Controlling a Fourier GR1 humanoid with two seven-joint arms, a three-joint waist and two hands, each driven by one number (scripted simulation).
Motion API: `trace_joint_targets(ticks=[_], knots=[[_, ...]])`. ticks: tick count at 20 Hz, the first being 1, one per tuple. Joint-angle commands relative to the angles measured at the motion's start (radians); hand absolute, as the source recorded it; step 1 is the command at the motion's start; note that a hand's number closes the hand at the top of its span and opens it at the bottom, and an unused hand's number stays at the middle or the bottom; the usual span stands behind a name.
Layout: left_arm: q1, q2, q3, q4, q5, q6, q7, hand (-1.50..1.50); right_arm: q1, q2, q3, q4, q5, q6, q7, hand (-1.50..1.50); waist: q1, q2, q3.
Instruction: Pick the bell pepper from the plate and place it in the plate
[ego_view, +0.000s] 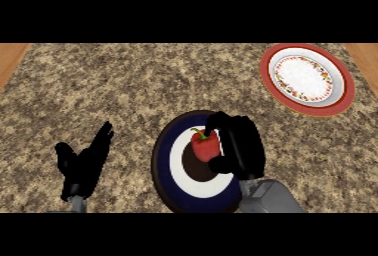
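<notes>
The red bell pepper (205, 144) sits on the dark blue plate (164, 165), the right hand (240, 145) curling around its light, stiff, smooth-skinned body, best held across the wide sides, while the left hand (85, 162) rests open on the worktop (111, 85).

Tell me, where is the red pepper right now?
In the head view, the bell pepper sits on the dark blue plate near the bottom middle, with the right hand curled around it.
</notes>
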Motion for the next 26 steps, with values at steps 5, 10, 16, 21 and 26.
trace_joint_targets(ticks=[5,10,16,21,26], knots=[[0.03,0.014,0.003,0.003,0.008,-0.034,0.006,0.0,0.109,0.007,-0.046,-0.204,-0.042,-0.213,0.149,1.5,0.009,0.007,-0.004],[-0.009,-0.002,0.014,0.013,0.013,-0.022,0.043,0.0,0.075,-0.013,-0.22,-0.193,-0.188,-0.264,0.081,1.5,0.014,0.01,-0.004],[0.0,-0.034,-0.016,0.029,-0.02,-0.019,0.005,0.0,-0.06,-0.082,-0.432,-0.002,-0.345,-0.339,-0.076,1.5,0.021,0.012,-0.004],[0.014,-0.036,-0.023,0.027,-0.025,-0.026,0.01,0.0,-0.12,-0.175,-0.59,0.223,-0.445,-0.445,-0.27,1.5,0.029,0.016,-0.004],[-0.046,-0.012,0.006,0.0,-0.008,-0.031,0.079,0.0,-0.268,-0.287,-0.732,0.534,-0.598,-0.44,-0.485,1.5,0.04,0.02,-0.002]])
